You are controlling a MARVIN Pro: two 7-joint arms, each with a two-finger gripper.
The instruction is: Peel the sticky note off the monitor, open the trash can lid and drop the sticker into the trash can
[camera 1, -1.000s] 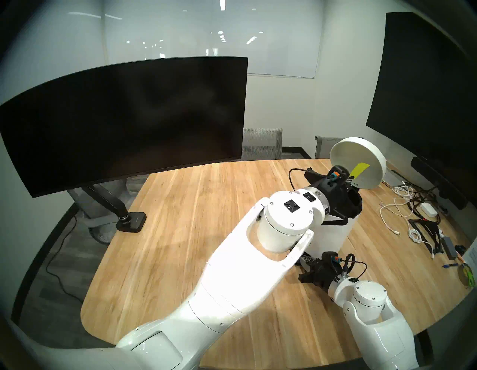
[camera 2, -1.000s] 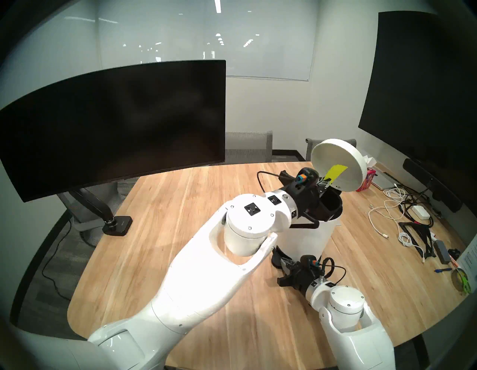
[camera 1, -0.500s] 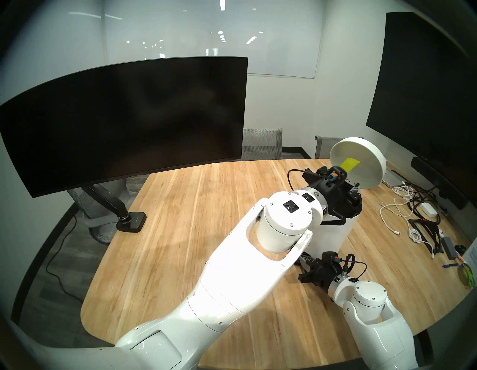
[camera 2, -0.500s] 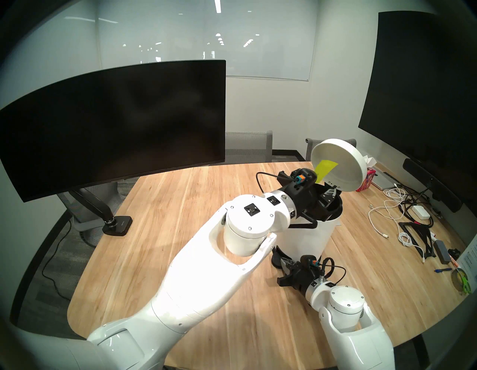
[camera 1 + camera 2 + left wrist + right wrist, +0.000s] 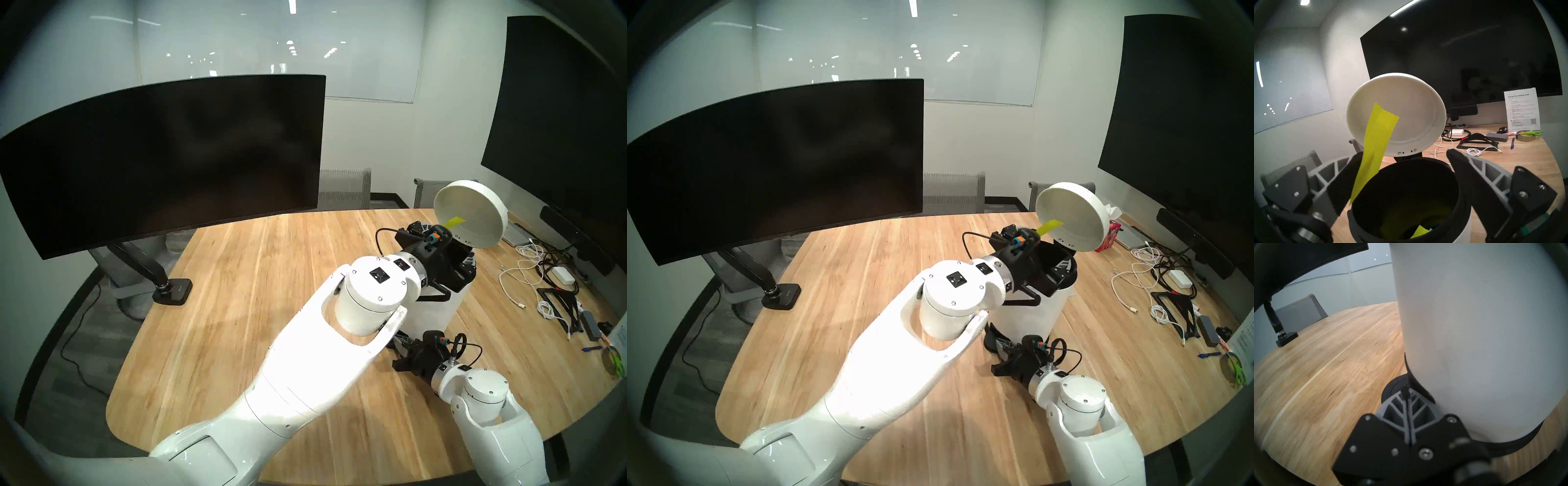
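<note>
While the wooden worktop [image 5: 237, 305] is carrying the trash can [image 5: 1027, 315], left fingers [image 5: 1344, 183] are spreading released with the sticky note [image 5: 1376, 146] clinging, right fingers [image 5: 1398, 405] clenching empty on the pedal [image 5: 1395, 387].

Office meeting room: wall display [image 5: 556, 112], whiteboard [image 5: 373, 64], meeting-room notice [image 5: 1521, 109].

The left end effector [image 5: 1403, 171] is hovering spread wide over the mouth of the trash can [image 5: 1407, 195], which is standing unobstructed between its fingers. The trash can lid [image 5: 1407, 105] is standing raised behind the mouth, walling off the far side. The sticky note [image 5: 1376, 144] is clinging to one finger and hanging across the opening's edge. The right end effector [image 5: 1407, 395], pressed together, is occupying the pedal [image 5: 1395, 387] beside the can's base. The worktop [image 5: 237, 288] toward the monitor [image 5: 163, 159] is lying open.
</note>
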